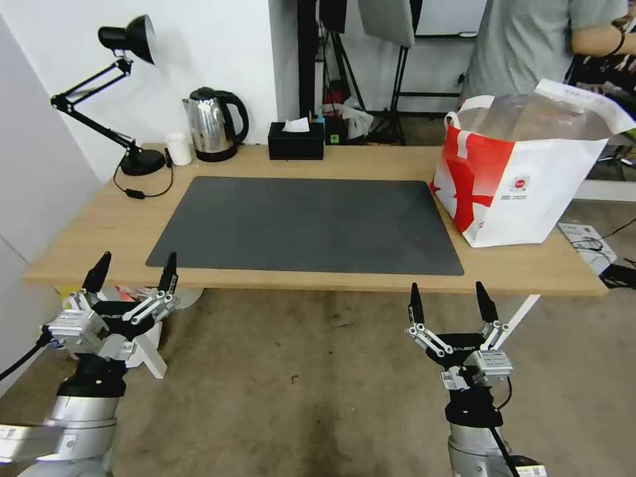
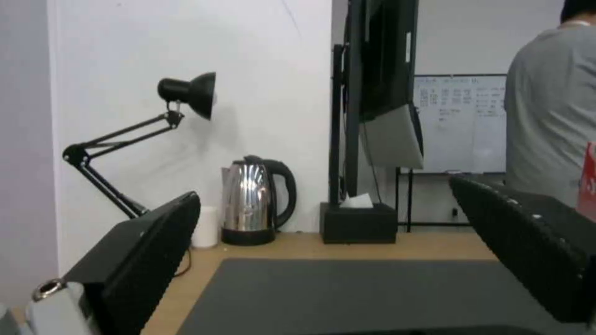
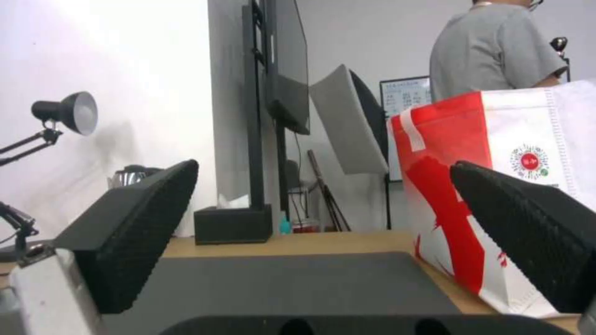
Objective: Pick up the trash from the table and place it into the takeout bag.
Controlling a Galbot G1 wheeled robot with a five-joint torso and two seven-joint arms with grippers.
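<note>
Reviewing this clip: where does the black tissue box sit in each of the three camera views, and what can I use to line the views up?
Head view: the black tissue box stands at the table's far edge, right of the steel kettle.
Left wrist view: box beyond the dark mat, beside the kettle, between the open fingers.
Right wrist view: box at the far edge, between the open fingers.
Shared landmark: the black desk lamp.
</note>
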